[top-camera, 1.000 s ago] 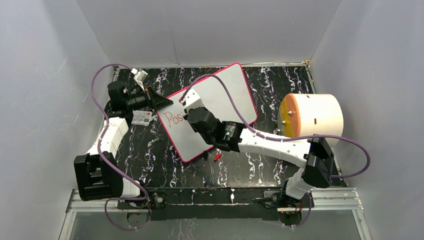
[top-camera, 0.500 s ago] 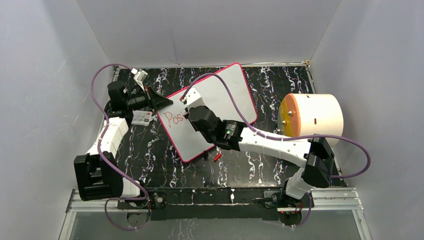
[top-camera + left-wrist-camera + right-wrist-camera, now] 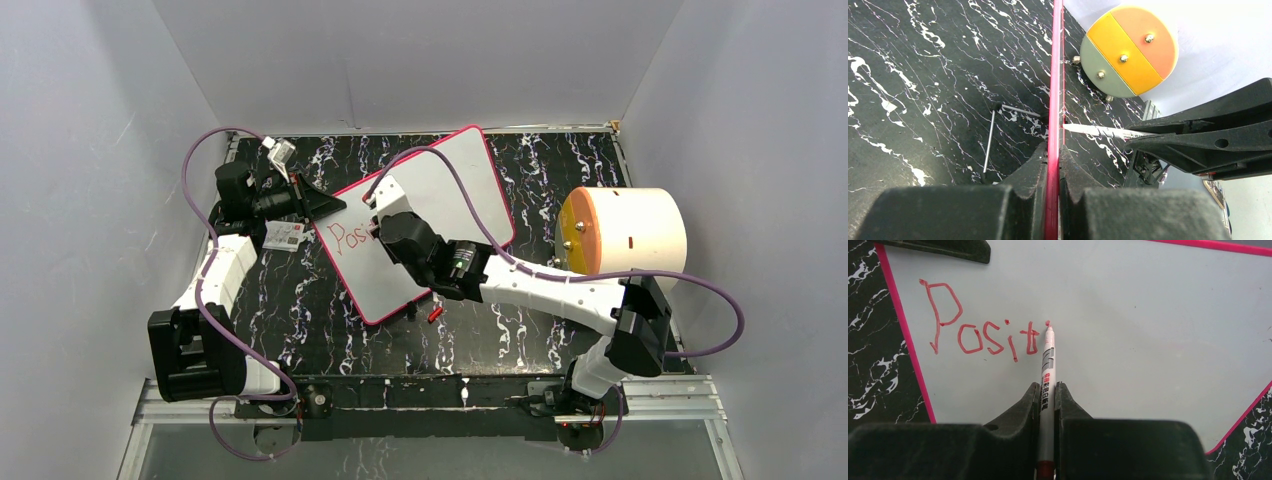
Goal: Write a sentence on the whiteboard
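The whiteboard (image 3: 455, 175) with a pink-red frame lies tilted on the black marbled table. My left gripper (image 3: 325, 203) is shut on its left edge; in the left wrist view (image 3: 1053, 150) the frame (image 3: 1055, 75) runs between the jaws. My right gripper (image 3: 385, 218) is shut on a red marker (image 3: 1047, 370). The marker's tip (image 3: 1049, 329) touches the board just right of the red letters "Posit" (image 3: 983, 335). These letters are the only part of the sentence on the board. The marker also shows in the left wrist view (image 3: 1098, 131).
A big white cylinder with an orange face (image 3: 625, 230) lies at the right. A small printed card (image 3: 284, 236) lies left of the board. A red marker cap (image 3: 434, 314) lies by the board's near corner. A wire clip foot (image 3: 990, 140) sticks out under the board.
My right gripper has shifted a little along the board with the marker, and more red letters show after "Pos". The left gripper and the board have not moved.
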`<state>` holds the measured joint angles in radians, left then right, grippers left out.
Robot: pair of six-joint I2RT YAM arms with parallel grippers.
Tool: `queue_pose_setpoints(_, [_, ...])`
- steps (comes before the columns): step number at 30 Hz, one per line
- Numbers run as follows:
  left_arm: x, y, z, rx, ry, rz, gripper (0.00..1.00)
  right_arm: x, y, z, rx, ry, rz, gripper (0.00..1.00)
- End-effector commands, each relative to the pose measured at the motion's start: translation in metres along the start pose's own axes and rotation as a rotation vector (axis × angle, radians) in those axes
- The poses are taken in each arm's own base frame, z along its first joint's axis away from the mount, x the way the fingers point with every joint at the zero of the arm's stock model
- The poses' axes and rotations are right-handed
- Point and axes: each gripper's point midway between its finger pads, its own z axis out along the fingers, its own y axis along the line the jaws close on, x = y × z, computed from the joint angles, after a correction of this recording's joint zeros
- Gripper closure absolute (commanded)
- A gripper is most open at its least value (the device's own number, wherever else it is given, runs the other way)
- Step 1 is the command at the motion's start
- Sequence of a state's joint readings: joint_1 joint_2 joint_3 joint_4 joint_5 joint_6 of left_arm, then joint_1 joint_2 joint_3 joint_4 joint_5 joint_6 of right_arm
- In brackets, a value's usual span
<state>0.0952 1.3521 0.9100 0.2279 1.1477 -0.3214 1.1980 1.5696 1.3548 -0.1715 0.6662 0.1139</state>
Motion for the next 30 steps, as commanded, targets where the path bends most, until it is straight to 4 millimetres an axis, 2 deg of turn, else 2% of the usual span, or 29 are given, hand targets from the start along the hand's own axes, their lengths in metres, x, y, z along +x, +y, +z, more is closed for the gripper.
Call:
queue_pose_setpoints(1, [0.012,0.032,-0.001,-0.125,0.009,0.000,1.00,-0.017,-0.013,-0.014,0.014,-0.051,0.056,1.00])
queue_pose_setpoints(12, [0.013,0.032,-0.001,-0.124,0.012,-0.001,1.00,-0.013,-0.007,-0.015,-0.022,-0.042,0.069,1.00])
queue_pose_setpoints(30, [0.015,0.033,-0.001,-0.125,0.015,-0.006,1.00,-0.007,0.000,-0.001,-0.011,-0.039,0.050,1.00])
